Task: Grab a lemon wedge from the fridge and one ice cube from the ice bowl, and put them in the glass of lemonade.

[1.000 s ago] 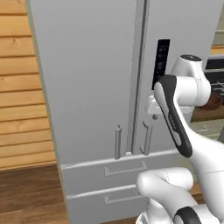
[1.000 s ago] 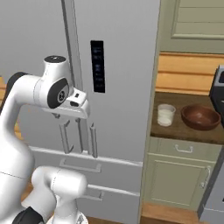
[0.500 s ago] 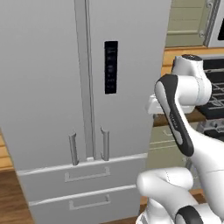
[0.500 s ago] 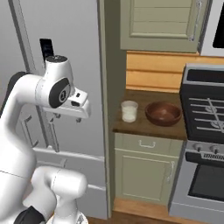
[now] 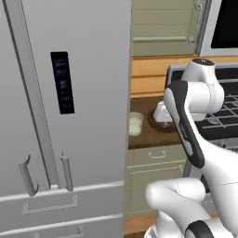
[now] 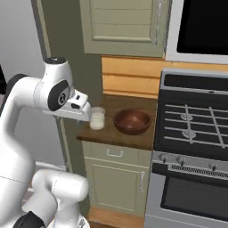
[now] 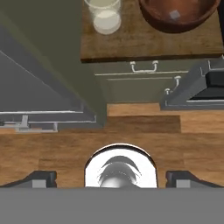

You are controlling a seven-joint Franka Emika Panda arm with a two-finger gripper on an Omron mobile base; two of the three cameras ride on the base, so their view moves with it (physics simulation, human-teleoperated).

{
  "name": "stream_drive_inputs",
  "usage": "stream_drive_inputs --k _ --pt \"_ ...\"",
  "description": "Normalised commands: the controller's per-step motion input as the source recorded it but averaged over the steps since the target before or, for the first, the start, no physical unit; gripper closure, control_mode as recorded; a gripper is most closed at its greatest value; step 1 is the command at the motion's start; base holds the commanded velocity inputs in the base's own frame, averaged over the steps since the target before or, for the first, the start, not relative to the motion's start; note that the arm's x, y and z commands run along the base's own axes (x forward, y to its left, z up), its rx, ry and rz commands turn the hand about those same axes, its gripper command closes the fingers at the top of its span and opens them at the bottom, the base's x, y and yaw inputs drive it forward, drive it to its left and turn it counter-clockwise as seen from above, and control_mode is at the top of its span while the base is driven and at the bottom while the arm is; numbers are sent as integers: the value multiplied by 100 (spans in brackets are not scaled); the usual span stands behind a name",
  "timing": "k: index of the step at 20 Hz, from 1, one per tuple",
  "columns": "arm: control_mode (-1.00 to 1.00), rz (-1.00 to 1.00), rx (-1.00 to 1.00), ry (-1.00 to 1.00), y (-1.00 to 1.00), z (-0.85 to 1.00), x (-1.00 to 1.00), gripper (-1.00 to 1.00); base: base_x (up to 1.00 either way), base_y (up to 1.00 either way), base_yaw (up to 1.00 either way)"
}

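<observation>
The tall grey fridge (image 5: 88, 69) fills the left, its doors shut, with a black panel (image 5: 62, 82); the lemon wedge is hidden. The glass of lemonade (image 6: 97, 118) stands on a small wooden counter (image 6: 116, 136) just right of the fridge, and the reddish-brown ice bowl (image 6: 132, 121) sits beside it. In the hand view the glass (image 7: 104, 16) and the ice bowl (image 7: 177, 17) lie at the top, a pale cube (image 7: 175, 14) in the bowl. My gripper (image 7: 112, 179) is open and empty, held in the air in front of the counter, short of the glass.
A stove (image 6: 196, 129) with an oven below adjoins the counter on the right, under a dark microwave (image 6: 202, 26). Beige-green cabinets (image 6: 122, 20) hang above, and a cabinet door and drawer (image 6: 116, 178) sit under the counter. Below is wooden floor (image 7: 131, 135).
The whole picture has slid left as the base moved right: the fridge is now at the left, and the counter, glass, bowl and stove have come in. The arm keeps its pose, gripper open.
</observation>
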Motion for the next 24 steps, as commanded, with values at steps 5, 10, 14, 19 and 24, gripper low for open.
stream_drive_inputs --k 5,10,14,19,24 --pt "100 0 0 0 0 0 0 -100 92 -96 9" --pt "-100 0 0 10 0 -20 20 -100 80 -43 3" --pt "-100 -4 -2 63 4 -100 98 -100 0 0 0" --pt "-100 1 -3 39 22 -96 83 -100 0 0 0" --pt "-100 19 2 -1 0 -26 42 -100 0 0 0"
